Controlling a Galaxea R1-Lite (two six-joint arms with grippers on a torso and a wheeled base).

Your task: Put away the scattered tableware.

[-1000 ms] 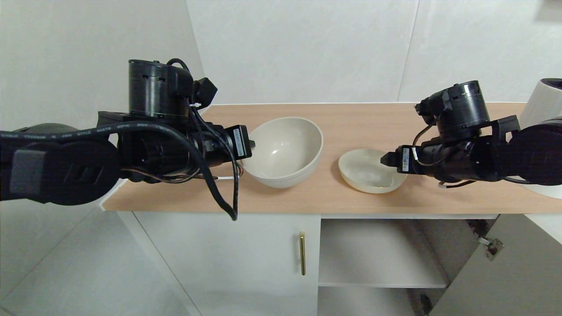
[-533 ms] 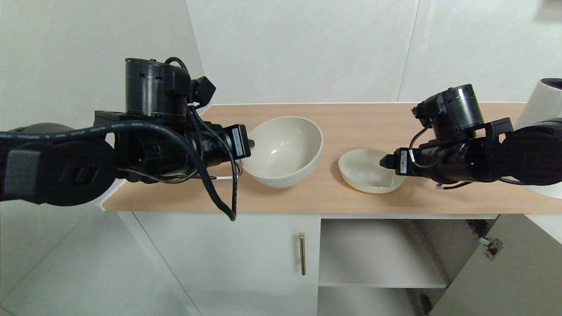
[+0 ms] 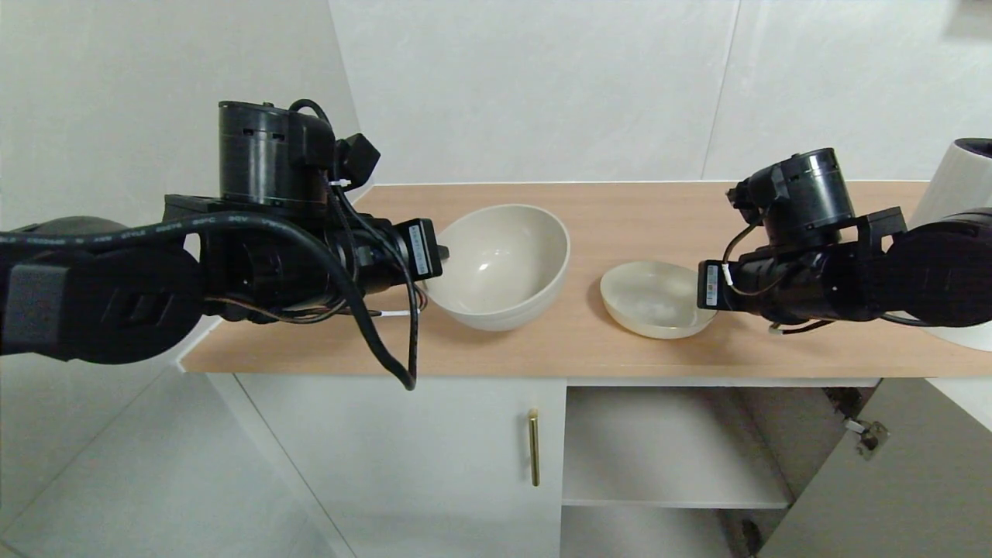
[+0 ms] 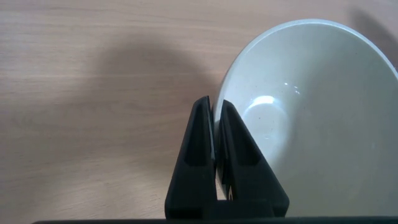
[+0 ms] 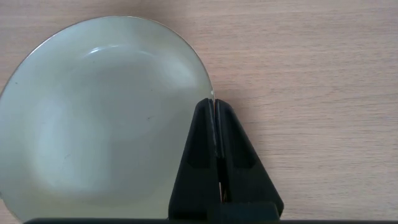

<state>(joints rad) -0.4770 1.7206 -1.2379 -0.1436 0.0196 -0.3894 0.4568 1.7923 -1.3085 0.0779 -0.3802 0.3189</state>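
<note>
- Left arm stretches level over the light wooden countertop (image 3: 620,209). The left gripper (image 4: 214,104) is pinched onto the rim of the deep glossy cream bowl (image 3: 504,263), which tilts on the counter.
- Right arm mirrors it. The right gripper (image 5: 215,104) is clamped on the rim of the shallow translucent pale dish (image 3: 647,298) beside the bowl.

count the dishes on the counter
2. A deep bowl left on the counter, rim in the left gripper; a shallow dish to its right, rim in the right gripper. Parts of the counter are covered, so more may be hidden.
</note>
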